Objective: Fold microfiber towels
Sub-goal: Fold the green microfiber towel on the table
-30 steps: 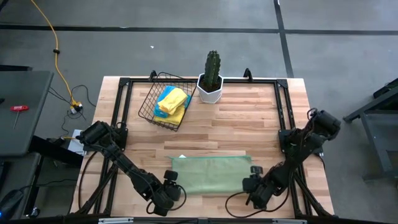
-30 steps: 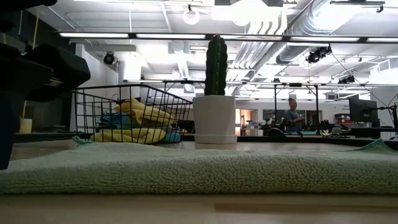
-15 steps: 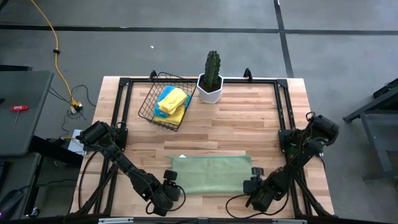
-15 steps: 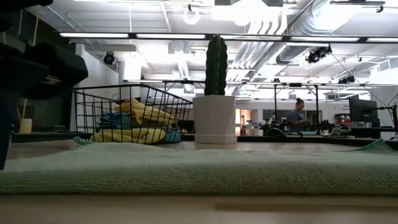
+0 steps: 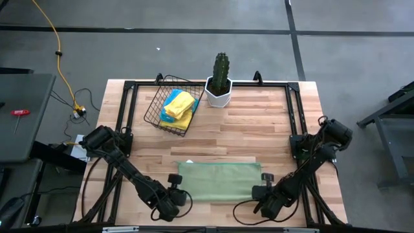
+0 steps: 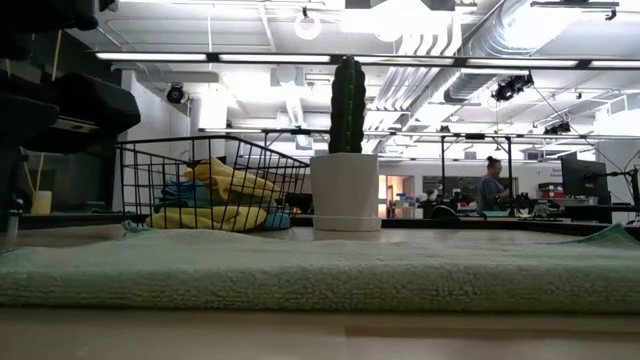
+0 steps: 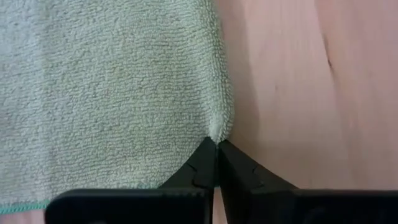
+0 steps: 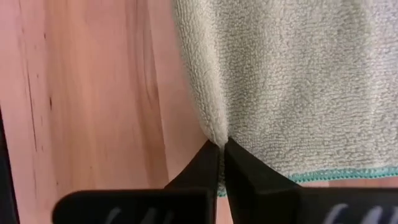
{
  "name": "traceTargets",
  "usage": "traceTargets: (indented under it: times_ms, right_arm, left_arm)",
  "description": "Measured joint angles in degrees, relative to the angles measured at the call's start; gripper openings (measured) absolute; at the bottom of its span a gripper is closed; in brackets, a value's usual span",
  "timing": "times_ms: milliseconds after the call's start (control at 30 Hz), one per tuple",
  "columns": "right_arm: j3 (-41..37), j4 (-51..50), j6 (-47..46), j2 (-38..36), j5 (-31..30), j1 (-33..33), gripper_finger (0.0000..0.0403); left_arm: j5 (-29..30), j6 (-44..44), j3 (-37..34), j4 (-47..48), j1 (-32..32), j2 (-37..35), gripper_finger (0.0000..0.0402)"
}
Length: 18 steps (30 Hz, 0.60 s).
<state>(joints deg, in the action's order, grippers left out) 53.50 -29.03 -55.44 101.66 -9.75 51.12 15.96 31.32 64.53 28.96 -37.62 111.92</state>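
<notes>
A pale green microfiber towel (image 5: pixel 220 181) lies flat as a long strip on the wooden table near its front edge, filling the low view (image 6: pixel 320 275). My left gripper (image 5: pixel 176 196) is shut at the strip's left end (image 7: pixel 215 149), and my right gripper (image 5: pixel 262 194) is shut at its right end (image 8: pixel 221 148). Yellow and blue towels (image 5: pixel 179 105) lie heaped in a black wire basket (image 5: pixel 155 107) at the far left. My left gripper pinches the green towel's near folded edge between its two fingertips, close to the near corner with the teal hem (image 7: pixel 18 205). The fingers slant steeply down from the near left. The cloth puckers at the tips and otherwise lies flat on the table. My right gripper pinches the towel's near folded edge between its fingertips, a little way from the teal hem (image 8: pixel 348 174). It comes steeply from above at the near right. The edge bunches slightly there, and the towel rests flat on the table.
A cactus in a white pot (image 5: pixel 220 81) stands at the far edge beside the basket. A black frame (image 5: pixel 294 116) runs round the table. Bare wood lies between the towel and the basket. A person (image 6: pixel 492 180) is far off in the room.
My right gripper has sunk a little onto the towel's right end. My left wrist has tipped slightly at the left end. The towel lies as before.
</notes>
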Motion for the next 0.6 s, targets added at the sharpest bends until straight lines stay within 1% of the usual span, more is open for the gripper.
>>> traceTargets:
  times_ms: [133,300,400,500,600]
  right_arm:
    - [-0.1,1.7,0.3,-2.0,-0.1,-0.3,0.0002]
    - [0.1,6.5,1.6,-4.6,-0.7,-1.1,0.0001]
    - [-0.1,8.9,2.0,-5.1,1.2,-1.7,0.0001]
    - [0.1,12.2,3.3,-5.7,2.8,-1.9,0.0001]
    - [0.0,11.3,2.8,-6.0,3.8,-2.2,0.0]
  left_arm:
    - [-2.6,1.3,-0.2,1.4,-0.5,-1.4,0.0002]
    - [-6.2,4.5,-0.7,5.3,-1.4,-5.7,0.0001]
    - [-6.3,6.1,-0.5,7.4,-1.5,-9.3,0.0001]
    - [-6.0,6.7,-0.6,9.0,-1.5,-11.0,0.0]
    - [-5.4,6.7,-0.4,9.6,-0.7,-12.6,0.0]
